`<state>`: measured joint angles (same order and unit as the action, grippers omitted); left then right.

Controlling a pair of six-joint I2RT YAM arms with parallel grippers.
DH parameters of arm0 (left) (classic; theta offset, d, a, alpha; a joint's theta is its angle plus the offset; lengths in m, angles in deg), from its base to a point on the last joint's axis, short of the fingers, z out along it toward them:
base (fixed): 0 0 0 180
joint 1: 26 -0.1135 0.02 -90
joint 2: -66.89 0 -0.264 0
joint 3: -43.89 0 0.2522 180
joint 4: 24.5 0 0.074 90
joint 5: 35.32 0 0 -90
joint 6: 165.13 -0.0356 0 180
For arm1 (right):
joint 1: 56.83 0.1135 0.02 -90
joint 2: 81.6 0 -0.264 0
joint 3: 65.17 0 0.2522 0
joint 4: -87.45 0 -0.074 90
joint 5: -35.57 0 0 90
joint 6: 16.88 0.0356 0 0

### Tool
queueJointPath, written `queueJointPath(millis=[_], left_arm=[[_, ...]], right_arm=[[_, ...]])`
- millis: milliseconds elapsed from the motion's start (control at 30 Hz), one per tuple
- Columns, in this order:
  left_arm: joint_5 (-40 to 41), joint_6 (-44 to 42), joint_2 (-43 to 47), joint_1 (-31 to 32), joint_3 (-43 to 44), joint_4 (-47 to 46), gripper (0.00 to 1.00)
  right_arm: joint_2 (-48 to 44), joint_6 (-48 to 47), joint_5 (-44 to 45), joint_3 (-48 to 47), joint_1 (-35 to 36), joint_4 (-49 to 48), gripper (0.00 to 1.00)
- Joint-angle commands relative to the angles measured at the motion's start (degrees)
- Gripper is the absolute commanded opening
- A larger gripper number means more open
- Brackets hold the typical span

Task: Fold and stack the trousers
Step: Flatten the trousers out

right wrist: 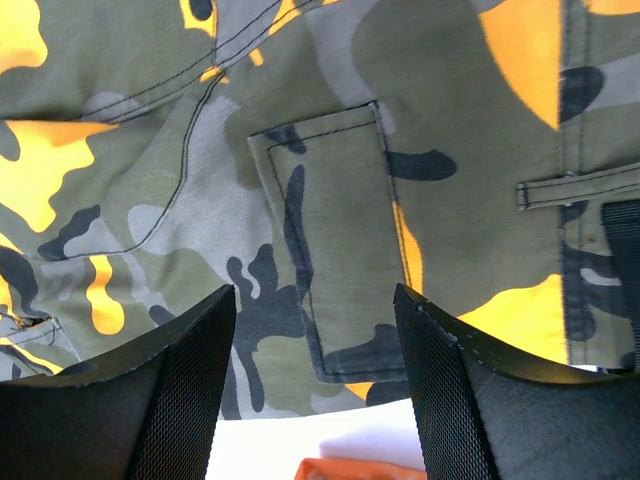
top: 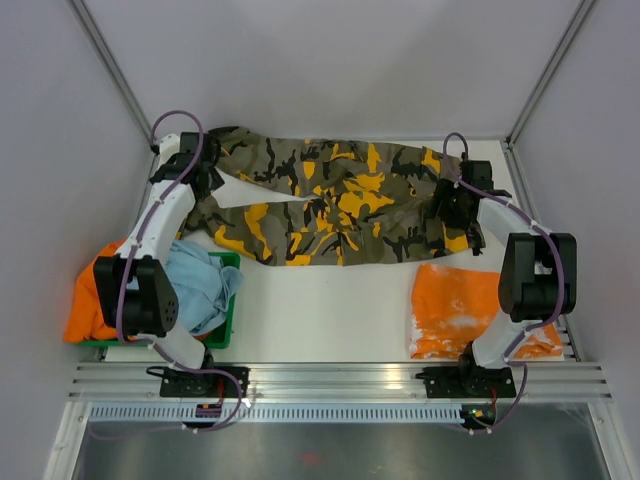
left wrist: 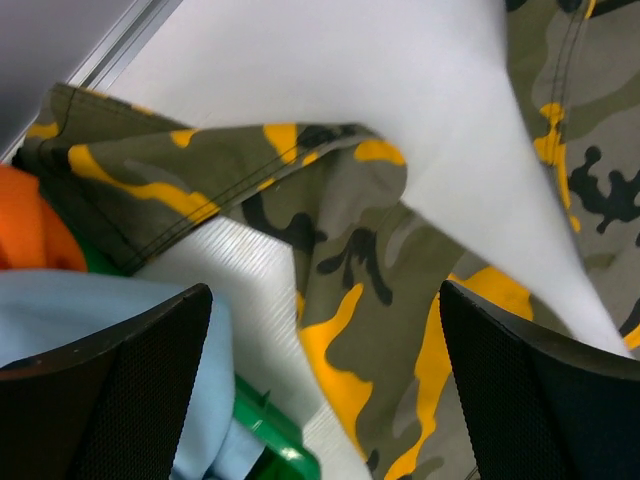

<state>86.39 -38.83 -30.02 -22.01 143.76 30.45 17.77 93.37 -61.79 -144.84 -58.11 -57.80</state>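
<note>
left pincer (left wrist: pixel 322 300) spread, just above trousers (top: pixel 330 205) leg end | right pincer (right wrist: pixel 315 300) spread, just above waist end | long way: pincer to pincer

Bare table (top: pixel 330 310) between green bin (top: pixel 236 296) and orange cloth (top: pixel 465 305); trousers (top: pixel 340 200) beyond.

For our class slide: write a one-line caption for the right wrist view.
Right gripper, jaws open, poised above a patch pocket on the camouflage trousers.
</note>
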Motion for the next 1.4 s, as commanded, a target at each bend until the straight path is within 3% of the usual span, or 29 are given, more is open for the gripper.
queueJointPath(millis=[0,100,200,333,467,667,900,1000,1033,1100,1367], left_arm=[[1.3,0.8,4.9,-0.5,-7.3,-2.8,0.97],[4.8,4.3,0.2,-2.0,-8.7,0.3,0.93],[3.3,9.0,-5.8,-5.3,-6.1,3.3,0.90],[-5.2,12.7,-8.5,-10.5,-7.4,-2.2,0.86],[-13.8,13.4,-9.0,-13.6,-9.9,-14.6,0.84],[-20.0,16.8,-10.3,-16.5,-14.8,-27.3,0.79],[-23.0,11.9,-16.0,-18.3,-11.2,-27.0,0.72],[-21.2,9.2,-14.7,-18.7,-11.3,-28.0,0.23],[-19.6,7.6,-14.4,-18.6,-10.9,-26.6,0.02],[-17.4,4.7,-13.3,-18.7,-7.7,-24.4,0.02],[-8.2,-27.7,-11.7,-18.6,12.0,-8.8,0.02]], right_arm=[[0.6,0.7,-0.1,-0.9,-0.2,-1.9,0.71],[1.5,0.9,-0.7,-1.4,-0.1,-1.8,0.71],[1.1,1.0,-0.6,-1.1,-0.1,-2.0,0.71],[-0.1,1.4,-0.8,-0.4,-0.2,-2.4,0.71],[-1.0,2.0,-1.3,0.9,-0.1,-2.9,0.71],[-1.3,2.8,-1.3,1.7,-0.2,-3.4,0.71],[-0.9,2.8,-0.2,1.6,-0.2,-3.0,0.71],[-0.5,3.0,-0.2,1.5,-0.1,-3.1,0.71],[-0.5,3.0,-0.1,1.6,-0.2,-3.2,0.71],[-0.3,3.0,0.0,1.7,-0.2,-3.2,0.71],[0.8,3.8,-0.2,2.5,-0.1,-4.1,0.71]])
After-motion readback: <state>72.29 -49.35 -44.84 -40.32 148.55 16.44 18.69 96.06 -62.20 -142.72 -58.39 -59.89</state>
